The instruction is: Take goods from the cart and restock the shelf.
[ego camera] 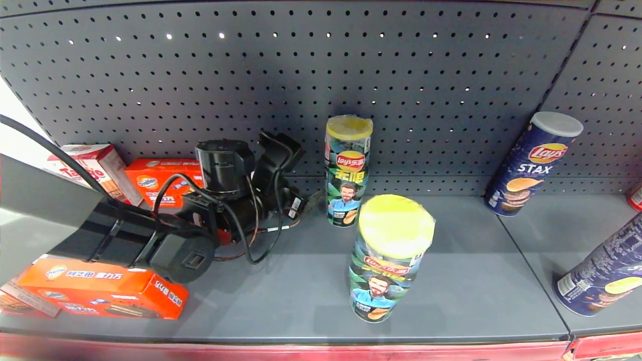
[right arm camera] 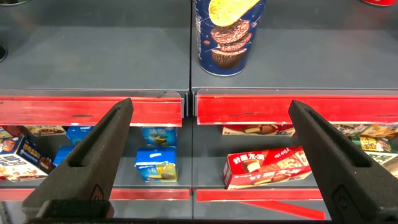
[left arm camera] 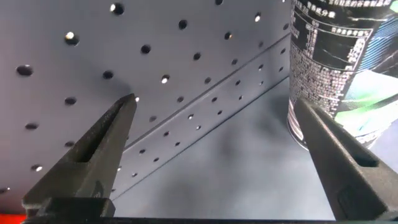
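Observation:
Two green chip cans with yellow lids stand upright on the grey shelf: one at the back by the pegboard, one nearer the front edge. My left gripper is open and holds nothing. It lies low over the shelf, just left of the back can, pointing at the pegboard; in the head view the left arm's wrist covers most of it. My right gripper is open and bare, hanging in front of the red shelf edge, below a blue chip can.
An orange box lies at the front left, with more boxes at the back left. A blue can stands by the pegboard at the right; another stands upright at the far right. The lower shelf holds snack boxes.

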Robot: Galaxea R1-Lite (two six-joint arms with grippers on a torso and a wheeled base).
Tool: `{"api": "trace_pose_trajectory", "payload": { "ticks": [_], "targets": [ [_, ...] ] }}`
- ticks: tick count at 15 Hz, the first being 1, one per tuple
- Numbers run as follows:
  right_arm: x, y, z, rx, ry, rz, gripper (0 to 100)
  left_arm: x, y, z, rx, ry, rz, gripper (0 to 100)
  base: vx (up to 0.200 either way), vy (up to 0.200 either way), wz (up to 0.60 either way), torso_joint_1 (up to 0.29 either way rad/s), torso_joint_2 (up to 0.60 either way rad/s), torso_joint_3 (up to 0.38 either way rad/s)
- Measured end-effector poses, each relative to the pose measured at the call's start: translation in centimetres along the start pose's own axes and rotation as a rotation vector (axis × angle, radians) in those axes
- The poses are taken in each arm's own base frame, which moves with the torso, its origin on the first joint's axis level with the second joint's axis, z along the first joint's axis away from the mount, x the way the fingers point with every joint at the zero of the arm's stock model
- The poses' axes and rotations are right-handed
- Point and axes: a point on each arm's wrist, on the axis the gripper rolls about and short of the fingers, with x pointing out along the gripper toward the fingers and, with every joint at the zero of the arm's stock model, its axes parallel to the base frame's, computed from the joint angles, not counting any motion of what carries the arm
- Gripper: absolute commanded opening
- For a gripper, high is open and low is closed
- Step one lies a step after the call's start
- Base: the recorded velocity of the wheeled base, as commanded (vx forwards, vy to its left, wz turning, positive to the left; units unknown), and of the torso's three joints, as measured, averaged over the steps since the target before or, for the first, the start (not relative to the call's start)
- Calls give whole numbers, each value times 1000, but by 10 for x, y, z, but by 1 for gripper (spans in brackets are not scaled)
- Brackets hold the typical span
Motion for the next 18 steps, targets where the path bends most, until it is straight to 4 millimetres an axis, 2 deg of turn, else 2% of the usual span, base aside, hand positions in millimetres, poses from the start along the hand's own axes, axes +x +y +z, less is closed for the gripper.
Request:
{"api": "trace_pose_trajectory", "payload": {
  "ticks": [5, 9, 11, 18],
  "targets": [
    [0, 0, 0, 0, 0, 0, 100, 5, -8, 2, 2, -11, -18, 100, 0, 0, 0, 0, 0, 0],
    [0, 0, 0, 0, 0, 0, 100, 1, -7, 3, 4, -8, 1, 100, 0, 0, 0, 0, 0, 0],
    [0, 0, 0, 0, 0, 0, 100, -12, 0, 13, 4, -20, 34, 100, 0, 0, 0, 0, 0, 0],
    [0, 0, 0, 0, 0, 0, 100, -85, 16, 37, -1, -38, 153, 100, 0, 0, 0, 0, 0, 0]
  ]
}}
